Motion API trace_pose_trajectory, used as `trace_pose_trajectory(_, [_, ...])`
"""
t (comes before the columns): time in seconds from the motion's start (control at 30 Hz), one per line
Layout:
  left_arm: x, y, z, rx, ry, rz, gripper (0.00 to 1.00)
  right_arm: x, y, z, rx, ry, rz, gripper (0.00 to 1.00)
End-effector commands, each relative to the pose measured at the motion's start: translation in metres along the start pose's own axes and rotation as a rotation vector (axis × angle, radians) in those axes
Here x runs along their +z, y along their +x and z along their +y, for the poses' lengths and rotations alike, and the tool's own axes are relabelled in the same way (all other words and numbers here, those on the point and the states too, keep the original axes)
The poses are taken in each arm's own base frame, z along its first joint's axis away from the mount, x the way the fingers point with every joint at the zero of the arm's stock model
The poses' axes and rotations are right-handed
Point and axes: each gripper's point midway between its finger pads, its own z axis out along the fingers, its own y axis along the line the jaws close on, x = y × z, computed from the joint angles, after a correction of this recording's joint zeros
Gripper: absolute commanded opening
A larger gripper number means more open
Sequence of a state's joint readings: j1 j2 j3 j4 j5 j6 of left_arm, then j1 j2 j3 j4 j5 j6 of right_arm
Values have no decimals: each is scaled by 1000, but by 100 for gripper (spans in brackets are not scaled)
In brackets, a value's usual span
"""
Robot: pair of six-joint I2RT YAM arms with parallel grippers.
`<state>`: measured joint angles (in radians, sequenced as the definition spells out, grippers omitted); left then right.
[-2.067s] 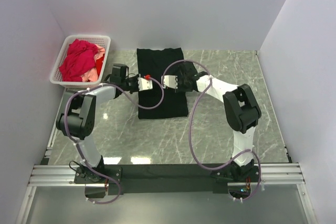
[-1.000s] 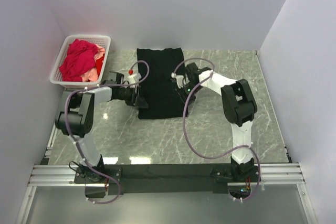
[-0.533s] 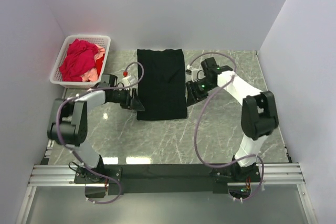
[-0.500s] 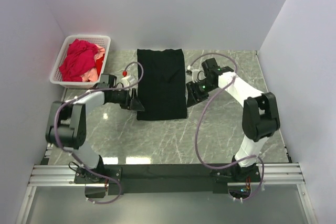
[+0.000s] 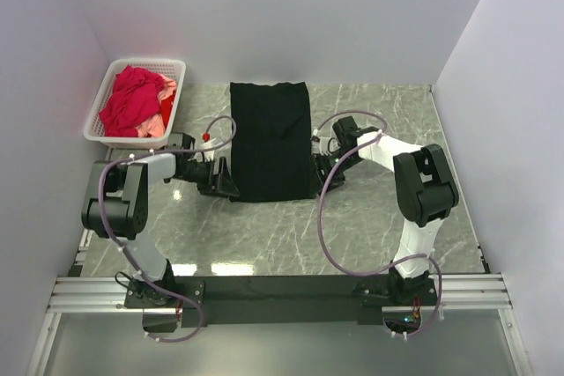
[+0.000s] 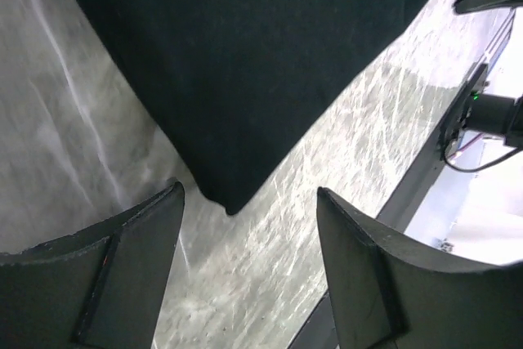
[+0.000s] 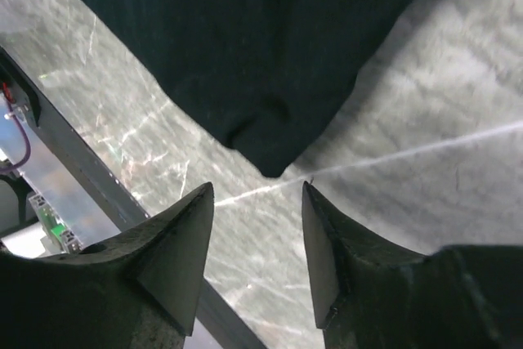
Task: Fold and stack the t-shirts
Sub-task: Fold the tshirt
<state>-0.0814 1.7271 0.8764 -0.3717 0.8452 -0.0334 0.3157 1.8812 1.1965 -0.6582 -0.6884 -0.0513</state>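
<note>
Shirts in view are four: one black t-shirt [image 5: 271, 138] and, in the white basket [image 5: 145, 62], one crimson shirt [image 5: 132, 99] with one salmon shirt [image 5: 159, 127] and one bright red shirt showing under its side. There are two hands and one basket.

The black t-shirt lies flat on the marble worktop [image 5: 379, 217] as a long rectangle, and its near edge runs from one hand to the other. The left hand [image 5: 222, 184] is low at the near left corner. In the left wrist view its two fingers [image 6: 139, 234] are spread apart and released, and the tip of that corner lies on the worktop between them, touching neither. The right hand [image 5: 319, 167] is low at the near right corner. Its fingers [image 7: 184, 234] are also spread and grasp nothing, and the slightly rumpled corner lies just ahead of the gap between them.

The basket stands beyond the left hand and to its outer side, well apart from it, against the left wall. Bare worktop lies on the outer side of the right hand up to the right wall. There is also a wide bare strip behind both hands, toward the arm bases.
</note>
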Motion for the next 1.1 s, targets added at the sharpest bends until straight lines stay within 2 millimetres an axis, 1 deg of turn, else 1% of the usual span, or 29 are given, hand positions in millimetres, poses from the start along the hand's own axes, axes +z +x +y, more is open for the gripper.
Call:
trace_pose_trajectory(0.0, [4,-1,9,-33,-18,36,73,9,-10,-1,3,-27,-25,53])
trace_pose_trajectory(0.03, [7,3,12,-52,-11,58,73,11,-10,-2,6,-30,-21,52])
trace_pose_trajectory(0.13, [11,5,14,-68,0,78,73,17,-6,-4,15,-45,7,44])
trace_pose_trajectory(0.23, [15,9,18,-88,4,95,72,19,0,-3,26,-66,30,41])
trace_pose_trajectory(0.3, [16,8,20,-88,-2,96,68,20,0,-4,20,-64,34,38])
trace_pose_trajectory(0.4, [18,10,23,-97,-10,107,57,17,-3,-4,11,-55,28,24])
trace_pose_trajectory(0.43, [18,10,25,-100,-20,111,49,15,-5,-4,7,-50,26,18])
trace_pose_trajectory(0.47, [18,9,29,-102,-37,112,45,14,-6,-5,0,-41,25,10])
trace_pose_trajectory(0.5, [17,9,31,-71,-47,120,42,12,-6,-4,-8,-35,23,6])
trace_pose_trajectory(0.53, [16,5,32,-52,-58,117,37,10,-6,-5,-11,-27,25,0])
trace_pose_trajectory(0.6, [12,5,38,-36,-96,129,31,7,-6,-6,-32,-9,27,0])
trace_pose_trajectory(0.63, [11,1,39,-25,-110,129,23,5,-5,-6,-34,-3,32,0])
trace_pose_trajectory(0.7, [6,3,44,-16,-155,155,15,1,-3,-8,-51,16,35,0])
trace_pose_trajectory(0.73, [2,-1,46,-5,-175,158,9,-1,1,-9,-58,26,49,0])
trace_pose_trajectory(0.77, [1,0,48,5,-185,167,6,-5,0,-8,-72,37,44,0])
trace_pose_trajectory(0.8, [-1,1,52,27,-209,180,4,-7,2,-13,-78,64,48,0])
trace_pose_trajectory(0.83, [-4,3,52,26,-219,200,1,-8,6,-13,-83,76,60,0])
trace_pose_trajectory(0.93, [-9,7,56,49,-243,225,1,-16,12,-17,-112,114,79,0])
trace_pose_trajectory(1.07, [-9,8,51,67,-233,236,1,-16,20,-10,-120,95,109,0])
